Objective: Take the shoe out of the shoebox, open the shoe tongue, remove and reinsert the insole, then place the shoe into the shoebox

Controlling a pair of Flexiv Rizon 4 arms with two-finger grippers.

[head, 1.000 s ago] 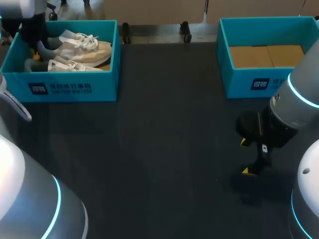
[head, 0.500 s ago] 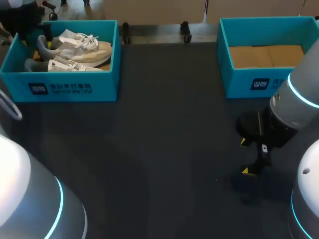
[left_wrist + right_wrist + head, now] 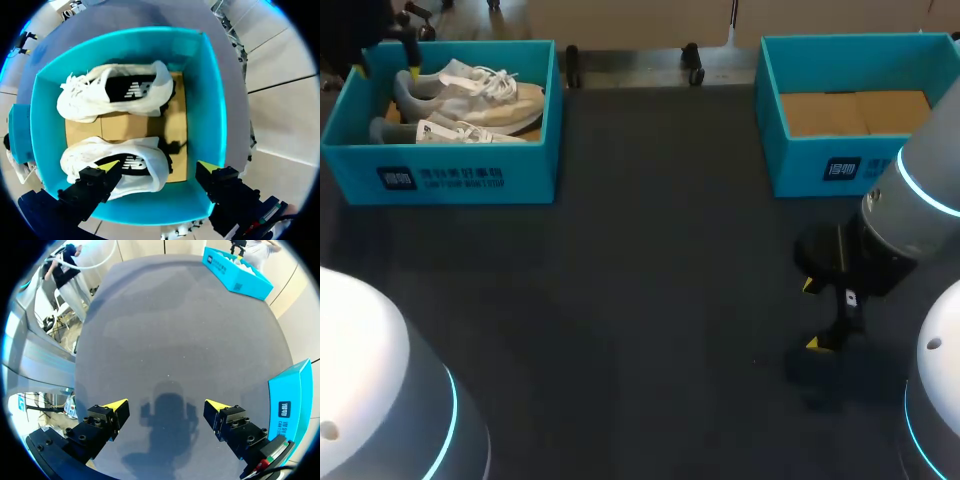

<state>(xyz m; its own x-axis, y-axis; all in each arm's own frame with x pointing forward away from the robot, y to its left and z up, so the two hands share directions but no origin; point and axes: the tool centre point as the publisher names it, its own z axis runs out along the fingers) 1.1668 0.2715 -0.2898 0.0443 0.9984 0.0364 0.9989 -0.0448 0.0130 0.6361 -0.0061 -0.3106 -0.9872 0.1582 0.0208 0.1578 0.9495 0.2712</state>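
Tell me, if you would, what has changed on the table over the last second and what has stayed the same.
The left gripper has drawn back from the heel end of the shoes toward the far left corner of the left shoebox. It now hangs open above the box, holding nothing. Both shoes lie in the box as before. The right gripper has stayed open over the table, and the right shoebox has not moved.

I seem to work in a robotics lab: my left arm (image 3: 370,400) and right arm (image 3: 920,200) flank a dark table (image 3: 650,250) bearing two teal shoeboxes (image 3: 470,178).
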